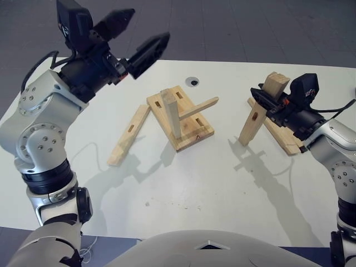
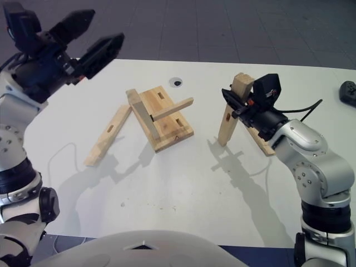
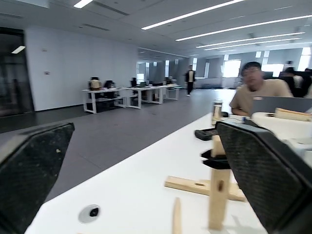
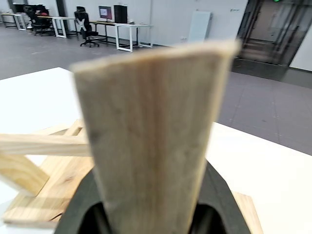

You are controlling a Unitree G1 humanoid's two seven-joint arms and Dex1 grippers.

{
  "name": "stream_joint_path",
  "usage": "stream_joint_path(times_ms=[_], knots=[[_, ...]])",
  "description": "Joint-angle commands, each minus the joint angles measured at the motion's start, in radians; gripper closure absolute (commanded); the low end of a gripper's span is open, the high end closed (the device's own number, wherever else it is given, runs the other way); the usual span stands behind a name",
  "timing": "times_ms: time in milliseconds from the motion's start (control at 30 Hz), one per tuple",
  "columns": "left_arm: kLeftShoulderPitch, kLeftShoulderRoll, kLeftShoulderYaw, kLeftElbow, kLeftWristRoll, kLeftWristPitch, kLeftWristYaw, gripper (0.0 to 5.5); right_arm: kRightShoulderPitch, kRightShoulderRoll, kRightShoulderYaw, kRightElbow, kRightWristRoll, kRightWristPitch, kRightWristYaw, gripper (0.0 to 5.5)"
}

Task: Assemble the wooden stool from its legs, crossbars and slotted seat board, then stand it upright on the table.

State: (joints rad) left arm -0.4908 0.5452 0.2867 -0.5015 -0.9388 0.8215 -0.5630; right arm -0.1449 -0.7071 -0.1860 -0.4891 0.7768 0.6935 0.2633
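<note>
The slotted seat board [image 1: 187, 127] lies flat mid-table with one leg [image 1: 171, 111] standing in it and a crossbar [image 1: 199, 108] jutting from that leg. A second leg [image 1: 129, 134] lies flat to the board's left. My right gripper [image 1: 268, 95] is shut on the upper end of a third leg [image 1: 255, 119], held tilted with its lower end touching the table. Another wooden piece [image 1: 281, 135] lies under that arm. My left gripper [image 1: 139, 38] hovers open, high above the table's back left, with nothing between its fingers.
A round cable hole [image 1: 193, 82] sits in the white table [image 1: 222, 189] behind the board. A dark device [image 2: 347, 92] lies at the far right edge. The near half of the table is bare.
</note>
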Motion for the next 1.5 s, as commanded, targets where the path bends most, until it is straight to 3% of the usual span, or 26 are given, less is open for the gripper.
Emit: stream_joint_path(times_ms=[33,233,533,867,1500], knots=[[0.074,0.107,-0.099,-0.022,0.038,0.021,-0.118,0.1,-0.036,0.052,-0.027,0.059,-0.017,-0.015,0.003,4.47],[0.098,0.076,-0.244,-0.014,0.162,-0.075,-0.149,0.1,-0.122,0.189,0.012,0.139,-0.107,-0.096,-0.054,4.47],[0.131,0.07,-0.265,0.012,0.214,-0.129,-0.163,1.6,-0.148,0.397,0.098,0.256,-0.292,-0.337,-0.061,4.47],[0.158,0.063,-0.282,0.005,0.25,-0.147,-0.157,3.37,-0.196,0.456,0.13,0.325,-0.388,-0.419,-0.021,4.47],[0.193,0.056,-0.312,0.008,0.287,-0.183,-0.149,3.41,-0.123,0.527,0.231,0.282,-0.489,-0.449,0.023,4.47]])
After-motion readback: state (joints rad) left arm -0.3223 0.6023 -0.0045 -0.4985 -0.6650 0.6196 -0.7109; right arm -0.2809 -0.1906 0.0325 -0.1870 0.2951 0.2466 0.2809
